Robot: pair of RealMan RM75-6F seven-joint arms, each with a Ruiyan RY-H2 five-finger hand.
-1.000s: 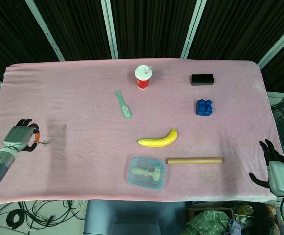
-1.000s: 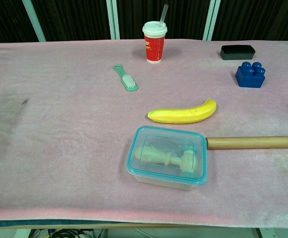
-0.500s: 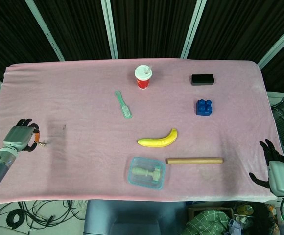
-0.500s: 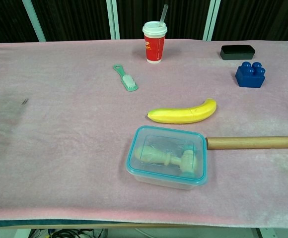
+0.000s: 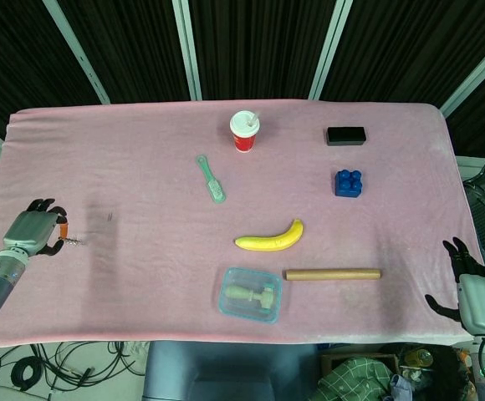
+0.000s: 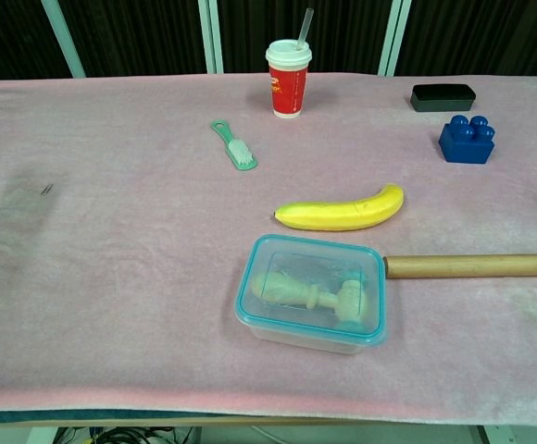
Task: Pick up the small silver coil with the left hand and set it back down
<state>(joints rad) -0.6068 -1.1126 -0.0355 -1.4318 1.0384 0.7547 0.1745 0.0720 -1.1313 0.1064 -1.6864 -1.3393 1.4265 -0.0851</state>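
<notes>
**Small silver coil held at the left edge of the table**

The small silver coil is seen only in the head view, just beside the fingertips of the dark-fingered left hand near the left edge of the pink cloth-covered table. The fingers are curled toward it, and the coil appears to be pinched by its orange handle at their tips — though it is too small for the contact to be made out with certainty. It is lifted clear of the cloth. A fingertip hold would be expected here, since so small a handle offers little for a full grasp.

The right hand is kept at the right table edge, well apart from everything, its fingers spread and nothing in them — it has no part in the task.

The other things lie well apart from the coil and are not disturbed: a red paper cup with a white lid and straw, a green brush, a yellow banana, a wooden rod and a clear lidded plastic box with a teal rim.

The set-down is judged to be the step in hand or next.
</notes>
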